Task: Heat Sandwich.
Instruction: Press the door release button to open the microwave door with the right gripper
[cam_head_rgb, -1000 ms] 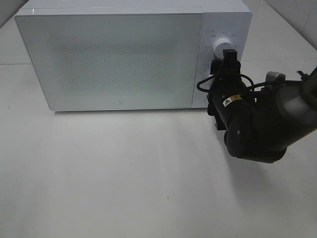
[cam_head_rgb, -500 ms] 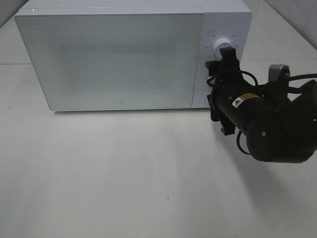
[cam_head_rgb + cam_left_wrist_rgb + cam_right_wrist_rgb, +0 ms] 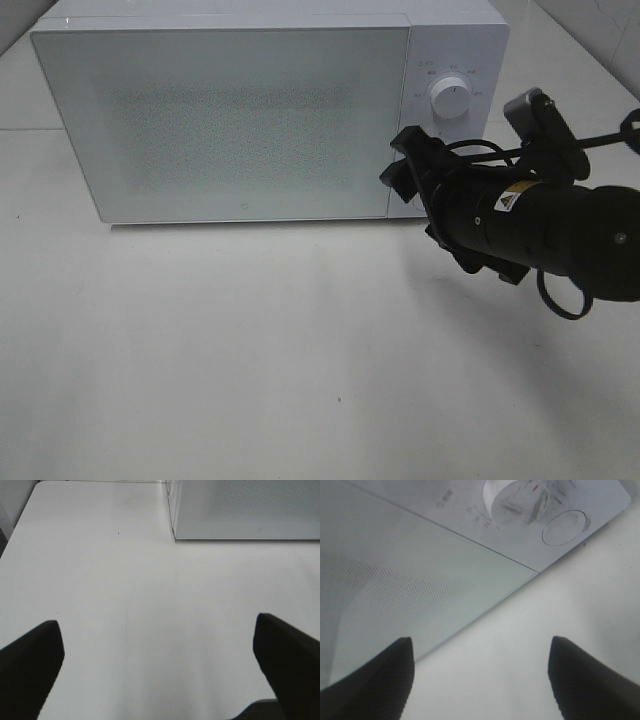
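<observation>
The sandwich is out of view. A white microwave (image 3: 220, 120) stands at the back of the table with its door shut. My right gripper (image 3: 400, 165) hovers just in front of the door's lower right corner, tilted, with its jaws open and nothing between them. In the right wrist view this gripper (image 3: 480, 645) faces the door's glass (image 3: 395, 570), a dial (image 3: 517, 500) and a round button (image 3: 565, 527). The left gripper (image 3: 156, 625) is open over bare table, well in front of the microwave (image 3: 245, 510); it does not show in the exterior high view.
The upper dial (image 3: 450, 100) sits on the control panel, right of the door. The white table (image 3: 250, 350) spreads out in front of the microwave. A tiled wall shows at the far right.
My right gripper has come off the round button, rolled over and moved down and left to the door's lower right corner. Its arm has swung right.
</observation>
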